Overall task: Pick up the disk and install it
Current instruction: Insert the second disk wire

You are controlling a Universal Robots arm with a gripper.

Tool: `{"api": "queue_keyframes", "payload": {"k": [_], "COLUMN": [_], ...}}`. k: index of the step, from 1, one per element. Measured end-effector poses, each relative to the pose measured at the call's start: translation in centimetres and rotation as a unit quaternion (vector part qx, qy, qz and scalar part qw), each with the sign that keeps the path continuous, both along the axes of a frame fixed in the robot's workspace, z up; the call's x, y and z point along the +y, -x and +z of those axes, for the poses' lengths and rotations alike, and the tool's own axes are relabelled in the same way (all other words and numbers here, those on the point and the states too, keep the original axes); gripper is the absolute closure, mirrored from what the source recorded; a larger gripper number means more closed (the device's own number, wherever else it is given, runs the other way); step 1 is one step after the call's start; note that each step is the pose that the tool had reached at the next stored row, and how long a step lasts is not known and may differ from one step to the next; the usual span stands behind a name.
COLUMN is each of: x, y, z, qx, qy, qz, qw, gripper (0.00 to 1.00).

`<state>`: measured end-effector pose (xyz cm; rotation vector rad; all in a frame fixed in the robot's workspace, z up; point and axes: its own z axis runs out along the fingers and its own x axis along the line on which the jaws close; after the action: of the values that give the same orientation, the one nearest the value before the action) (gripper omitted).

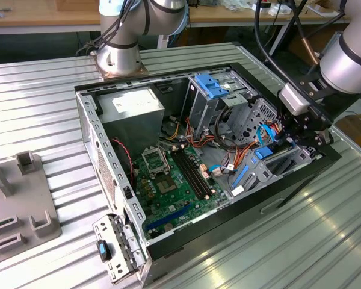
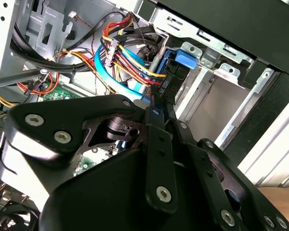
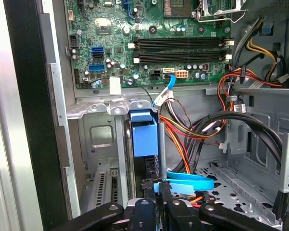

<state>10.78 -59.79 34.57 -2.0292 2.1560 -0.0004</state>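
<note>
Disk stands edge-on in the case's drive bay, at 3 o'clock of the motherboard; my gripper is clenched on its end

The grey-jointed robot arm reached down from the exterior view's right, its black metal two-fingered gripper lowered and the dark linkage fingers drawn close together.

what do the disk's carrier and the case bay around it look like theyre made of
The disk's carrier looks like moulded plastic: uniform bright blue, matte, soft rounded edges. The bay wall looks like bare sheet steel: dull grey, stamped slots, folded edges. The end effector appears to be black-coated metal with bright screw heads, though that is less certain.
</note>
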Motion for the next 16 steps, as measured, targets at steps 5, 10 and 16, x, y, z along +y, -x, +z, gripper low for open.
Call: {"api": "queue_keyframes", "payload": {"k": [5,10,16], "x": [0.0,0.01,0.01], "y": [0.0,0.0,-0.05], "z": [0.0,0.0,-0.08], "qx": [0.0002,0.0002,0.0007], "qy": [-0.0006,-0.0006,-0.0005], "qz": [0.001,0.004,0.007], "qw": [1.0,1.0,1.0], "gripper": [0.84,0.84,0.84]}}
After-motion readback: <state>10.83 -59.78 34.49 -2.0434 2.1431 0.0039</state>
